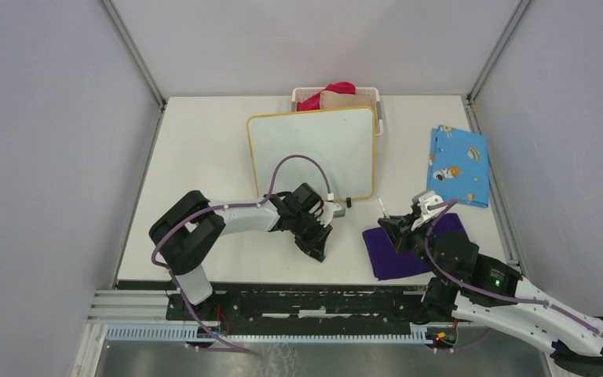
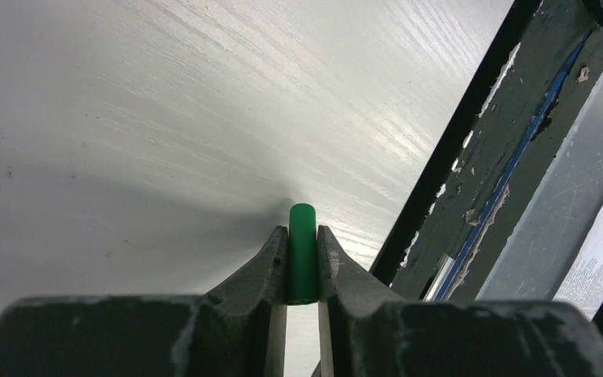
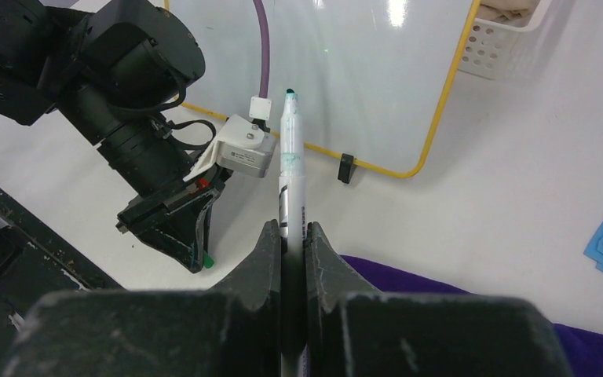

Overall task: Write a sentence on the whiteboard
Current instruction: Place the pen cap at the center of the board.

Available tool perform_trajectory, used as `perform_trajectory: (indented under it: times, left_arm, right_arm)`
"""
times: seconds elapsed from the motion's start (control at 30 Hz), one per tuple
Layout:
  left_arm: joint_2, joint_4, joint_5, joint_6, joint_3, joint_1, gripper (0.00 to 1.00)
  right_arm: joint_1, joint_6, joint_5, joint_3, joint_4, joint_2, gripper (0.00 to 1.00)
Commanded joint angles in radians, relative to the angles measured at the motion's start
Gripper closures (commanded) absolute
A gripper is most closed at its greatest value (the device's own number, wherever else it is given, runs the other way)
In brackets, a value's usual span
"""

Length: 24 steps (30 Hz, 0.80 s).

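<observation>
Upper centre of the overhead frame lies the whiteboard (image 1: 312, 149), on the worktop (image 1: 204, 157), its face blank: no sentence is on it yet. Just below its lower edge sits the left gripper (image 1: 318, 247). At lower right, over a purple cloth (image 1: 408, 253), the right gripper (image 1: 393, 226) carries a marker (image 1: 382, 209). A blue patterned cloth (image 1: 457, 165) lies at right and a white basket (image 1: 375, 98) sits behind the board.

By my judgement the writing is about to begin. It will go best if the tip travels to the board's upper left and lands lightly and near upright, with the left arm out of the strokes' path. A hard press could slide the board. How either pair of jaws stands, this view does not tell.

Left wrist view settles one pair: the jaws are clamped on a green cap (image 2: 302, 220), low over bare worktop beside a dark rail (image 2: 453, 133). No board shows here.

Right wrist view settles the other: the jaws are clamped on the marker's barrel. Its bare green tip (image 3: 290, 95) points toward the board's yellow-framed lower edge and is apart from it. The cap shows only as a green dot at the left jaws.
</observation>
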Motion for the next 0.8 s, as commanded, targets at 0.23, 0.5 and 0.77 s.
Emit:
perform_trajectory:
  times: [0.23, 0.5, 0.77]
  left_arm:
    - [0.021, -0.003, -0.076, -0.019, 0.005, 0.002, 0.68]
    - [0.025, -0.006, -0.114, -0.016, 0.005, 0.002, 0.63]
    - [-0.059, -0.006, -0.247, -0.047, 0.008, 0.022, 0.52]
  right_arm:
    - [0.001, 0.016, 0.038, 0.023, -0.006, 0.004, 1.0]
    - [0.002, 0.006, 0.034, 0.03, -0.003, 0.009, 1.0]
    - [0.002, 0.002, 0.033, 0.03, -0.009, 0.012, 1.0]
